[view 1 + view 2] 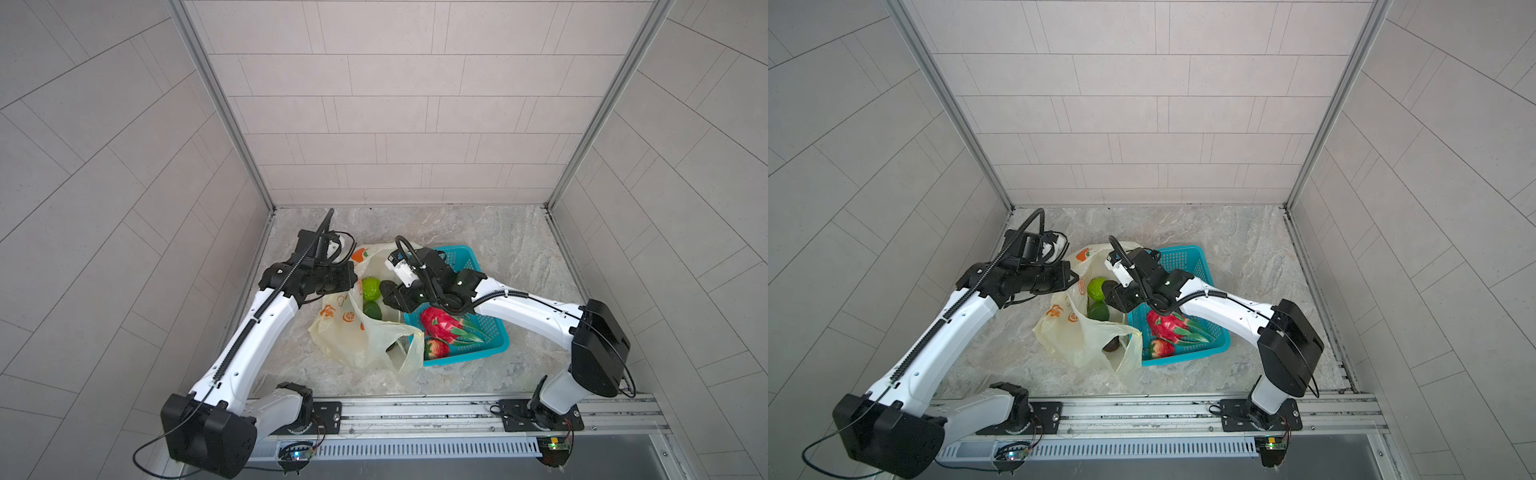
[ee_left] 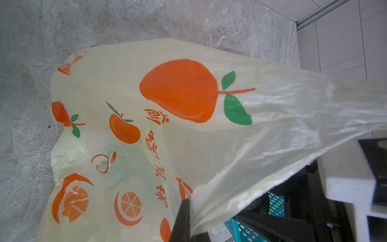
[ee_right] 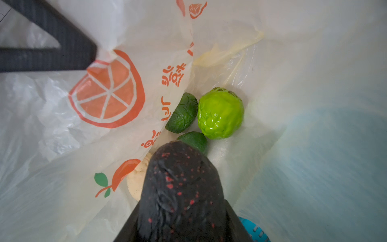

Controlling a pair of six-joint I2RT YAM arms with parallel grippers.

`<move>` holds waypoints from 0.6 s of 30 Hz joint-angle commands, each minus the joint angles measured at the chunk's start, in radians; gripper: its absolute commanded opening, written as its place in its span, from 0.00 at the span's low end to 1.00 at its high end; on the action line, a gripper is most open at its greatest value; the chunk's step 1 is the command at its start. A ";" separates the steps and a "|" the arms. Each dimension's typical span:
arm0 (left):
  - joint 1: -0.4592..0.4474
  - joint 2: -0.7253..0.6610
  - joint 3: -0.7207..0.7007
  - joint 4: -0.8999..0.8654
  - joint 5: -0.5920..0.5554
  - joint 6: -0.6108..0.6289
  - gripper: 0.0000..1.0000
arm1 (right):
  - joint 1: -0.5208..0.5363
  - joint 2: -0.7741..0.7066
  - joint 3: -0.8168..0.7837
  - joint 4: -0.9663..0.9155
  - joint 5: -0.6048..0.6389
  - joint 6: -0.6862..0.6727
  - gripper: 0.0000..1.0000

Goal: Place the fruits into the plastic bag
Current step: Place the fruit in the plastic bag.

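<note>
The left tool (image 1: 351,276) is pinching its jaws fully together on the upper edge of the plastic bag (image 1: 349,336). It is pulling the thin film taut and lifting the mouth open toward the teal basket (image 1: 465,358), which is sitting just beside the bag on the marble worktop (image 1: 478,232). The right tool (image 1: 388,291) is reaching into that mouth with its jaws partly apart, clamped on a dark purple fruit (image 3: 182,184) flecked with red. It is hanging above the pieces already lying at the bottom of the bag: a bumpy lime-green fruit (image 3: 221,114), two dark green pieces (image 3: 182,114) close against it, and a beige piece (image 3: 137,182) partly hidden behind the held one. The dragon fruit (image 1: 442,324) and the strawberry (image 1: 436,348) are waiting in the basket. The toy fruits are looking light, hard and glossy, so a shallow pinch is probably going to slip. Gripping across the widest part of the body seems safest, and for the dragon fruit that means its red middle rather than the thin green scales. The bag is looking flimsy and likely to collapse if let go, so the hold near its edge is worth having, though hard tugging is risking a tear.
</note>
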 commanded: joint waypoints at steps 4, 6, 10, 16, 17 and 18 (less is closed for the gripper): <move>-0.001 -0.047 0.007 -0.023 -0.023 0.011 0.00 | -0.020 -0.045 -0.037 0.000 -0.018 -0.018 0.20; -0.001 -0.051 0.004 -0.024 -0.025 0.011 0.00 | -0.020 -0.050 -0.041 0.000 -0.015 -0.018 0.20; -0.001 -0.056 0.005 -0.027 -0.026 0.013 0.00 | -0.020 -0.050 -0.047 0.001 -0.010 -0.013 0.20; -0.001 -0.062 0.000 -0.031 -0.028 0.015 0.00 | -0.020 -0.035 -0.040 0.013 -0.004 -0.005 0.20; -0.001 -0.061 0.002 -0.030 -0.027 0.015 0.00 | -0.020 -0.028 -0.035 0.016 -0.005 -0.002 0.20; -0.002 -0.062 0.002 -0.031 -0.028 0.015 0.00 | -0.019 -0.018 -0.025 0.018 -0.005 0.003 0.21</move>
